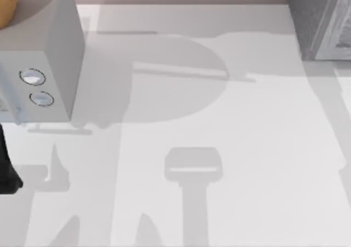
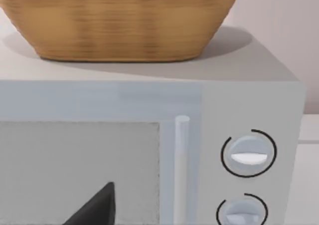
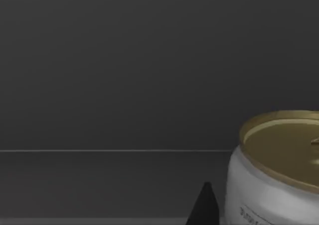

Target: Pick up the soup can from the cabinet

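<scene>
Right wrist view: soup can [image 3: 276, 167] stands upright inside a dark cabinet [image 3: 124, 60], gold lid up, white wall below; a dark fingertip [image 3: 203, 207] of the right gripper sits just beside the can, not seen touching; jaw spread can't be told. Top view: grey cabinet [image 1: 321, 19] at table [image 1: 230, 148] far right; microwave [image 1: 46, 55] well apart from it, far left. Left wrist view: microwave w/ wicker basket [image 2: 119, 23] on top, two knobs [image 2: 248, 154] by the door; left gripper's dark finger [image 2: 97, 207] near the door, spread can't be told.

Matte black left arm [image 1: 6, 167], pointed black fingertips [image 3: 204, 207]
</scene>
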